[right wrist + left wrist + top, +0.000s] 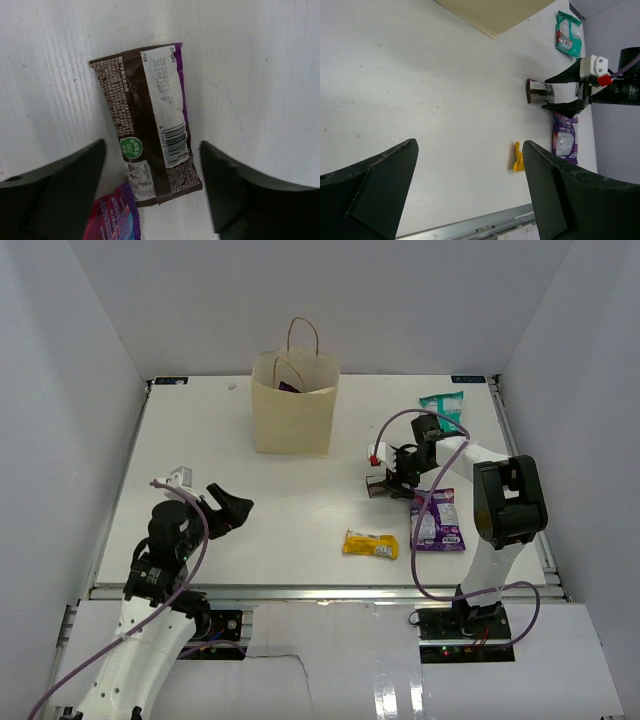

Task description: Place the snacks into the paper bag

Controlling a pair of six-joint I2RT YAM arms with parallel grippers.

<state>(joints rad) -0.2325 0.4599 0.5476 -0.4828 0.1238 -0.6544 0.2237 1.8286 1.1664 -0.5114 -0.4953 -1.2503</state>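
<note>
The beige paper bag (293, 402) stands upright at the back middle, with a dark packet showing inside. A brown bar (150, 125) lies flat on the table, between the spread fingers of my open right gripper (385, 483), which hovers over it; it also shows in the left wrist view (539, 91). A purple pouch (438, 518) lies just right of it, a yellow bar (371, 544) at the front middle, and a teal pouch (443, 406) at the back right. My left gripper (232, 508) is open and empty at the front left.
A small white mount sits on the left gripper. The white table (200, 440) is walled on three sides, with a metal rail along its front edge (320, 590).
</note>
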